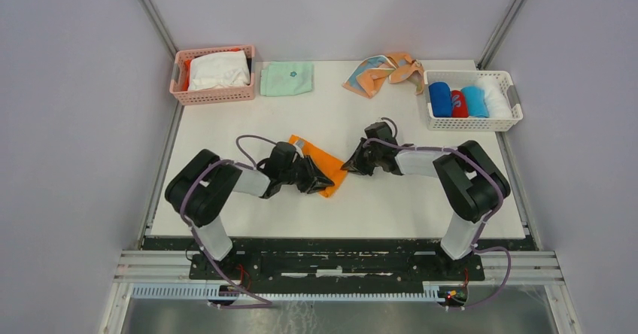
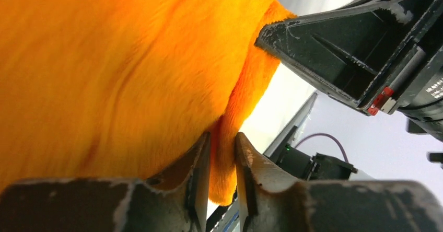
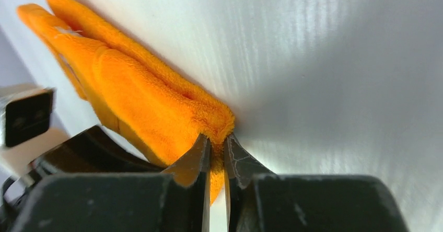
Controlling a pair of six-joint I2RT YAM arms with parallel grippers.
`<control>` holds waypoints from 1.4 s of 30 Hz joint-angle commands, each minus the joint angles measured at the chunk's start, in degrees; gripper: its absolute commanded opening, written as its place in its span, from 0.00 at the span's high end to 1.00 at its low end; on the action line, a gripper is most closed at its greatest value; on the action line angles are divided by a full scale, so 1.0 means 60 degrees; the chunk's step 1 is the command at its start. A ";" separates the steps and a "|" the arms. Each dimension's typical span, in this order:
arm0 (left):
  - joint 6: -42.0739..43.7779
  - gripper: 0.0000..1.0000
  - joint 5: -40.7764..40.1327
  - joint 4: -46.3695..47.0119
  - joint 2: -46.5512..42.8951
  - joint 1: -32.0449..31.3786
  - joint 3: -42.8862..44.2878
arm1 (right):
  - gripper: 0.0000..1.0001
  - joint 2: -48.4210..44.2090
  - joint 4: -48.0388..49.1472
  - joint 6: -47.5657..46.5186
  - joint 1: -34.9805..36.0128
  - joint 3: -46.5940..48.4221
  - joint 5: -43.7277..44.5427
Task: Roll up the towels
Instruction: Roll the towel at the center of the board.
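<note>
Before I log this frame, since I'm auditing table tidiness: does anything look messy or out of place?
Only the peach patterned towel: it lies crumpled and twisted near the far edge, left of the white basket, while the mint cloth lies flat. The orange towel is simply gripped by the left claw and right claw.

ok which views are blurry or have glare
Left wrist: the orange towel fills most of the frame, too close, soft and blurred. Right wrist: streaky glare on the table, towel edge sharp. Top external: even light, everything in focus.
</note>
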 commanded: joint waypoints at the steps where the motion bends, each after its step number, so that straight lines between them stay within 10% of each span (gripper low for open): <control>1: 0.1594 0.67 -0.1412 -0.3163 -0.1185 -0.0145 0.0085 | 0.88 -0.0044 -0.4073 -0.0670 0.0083 0.0550 0.2767; 10: 0.2666 0.61 -0.3836 -0.6308 -0.3420 -0.0556 0.0507 | 0.88 0.0016 -0.5426 -0.0772 0.0278 0.1580 0.3062; 17: 0.4197 0.47 -0.7938 -0.7748 -0.4526 -0.3566 0.2441 | 0.88 0.0101 -0.5928 -0.0717 0.0346 0.1983 0.3051; 27: 0.7410 0.45 -1.1188 -0.7024 -0.1838 -0.6650 0.4529 | 0.88 0.0127 -0.6052 -0.0713 0.0347 0.2110 0.2789; 42: 0.9235 0.50 -1.2654 -0.6711 0.1129 -0.7168 0.5473 | 0.87 0.0299 -0.5800 -0.0743 0.0341 0.2079 0.2340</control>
